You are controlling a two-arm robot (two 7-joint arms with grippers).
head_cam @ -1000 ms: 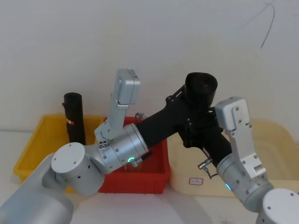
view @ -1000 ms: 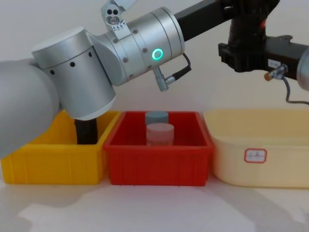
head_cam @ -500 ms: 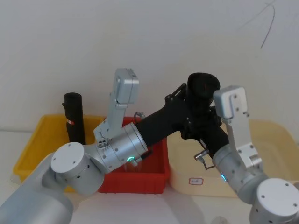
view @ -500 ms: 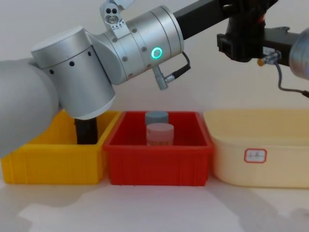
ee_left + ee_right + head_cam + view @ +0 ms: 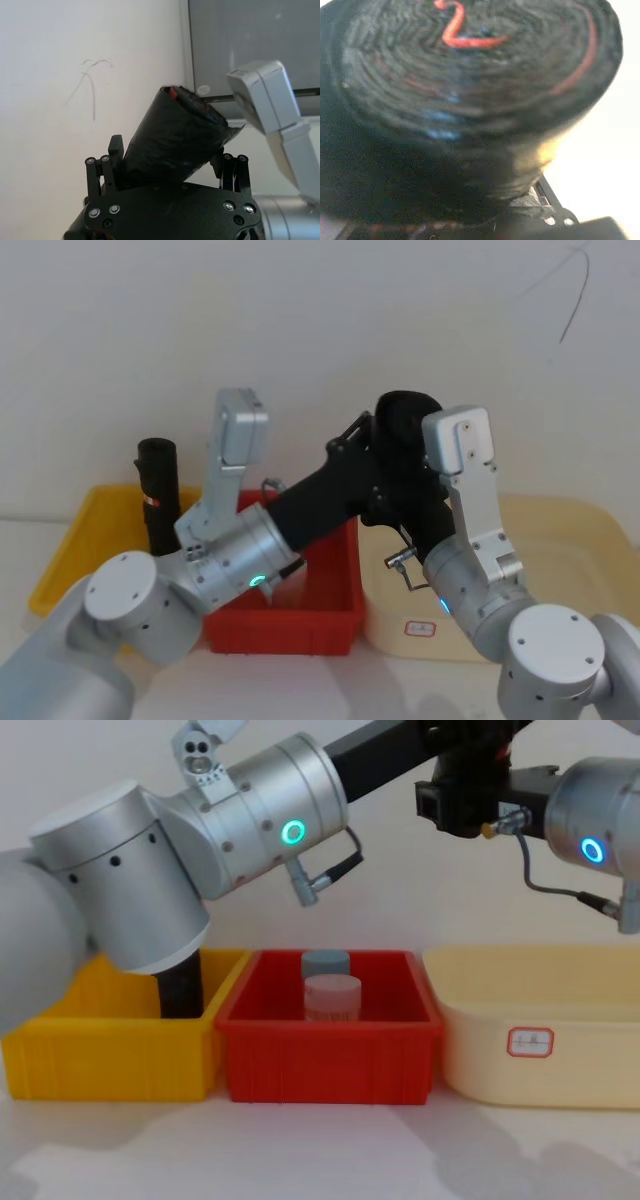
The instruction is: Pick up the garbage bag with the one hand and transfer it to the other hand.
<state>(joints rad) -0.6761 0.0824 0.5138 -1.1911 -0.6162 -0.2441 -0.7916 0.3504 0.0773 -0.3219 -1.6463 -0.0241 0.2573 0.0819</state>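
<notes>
Left end effector (image 5: 165, 161), the one on the green-ring arm, is open around the garbage bag (image 5: 176, 127). In the left wrist view you can see its fingers (image 5: 96, 172) wide open on either side of the black roll, which sticks up and out at a tilt, so it's at least one roll-width apart. The bag is held high in the air, roughly above the back of the red bin (image 5: 330, 1060), well clear of the two jars (image 5: 331, 995) sitting in it. What's changed over the last second is that the whole huddle has drifted toward the robot's left. The blue-ring arm has also swung in a lot tighter, and its wrist has turned so the blue ring now faces the chest camera. The right end effector (image 5: 402, 490) is right up against the roll now, and the right wrist view has the spiral end of the bag jammed in front of the lens. I honestly can't tell if its fingers are apart or already together on the bag. My read is that pickup is done and we're mid-handover, with the left open. A spare roll (image 5: 158, 495) stands untouched in the yellow bin (image 5: 100, 1060), and the cream tub (image 5: 540, 1020) is off to the right.
</notes>
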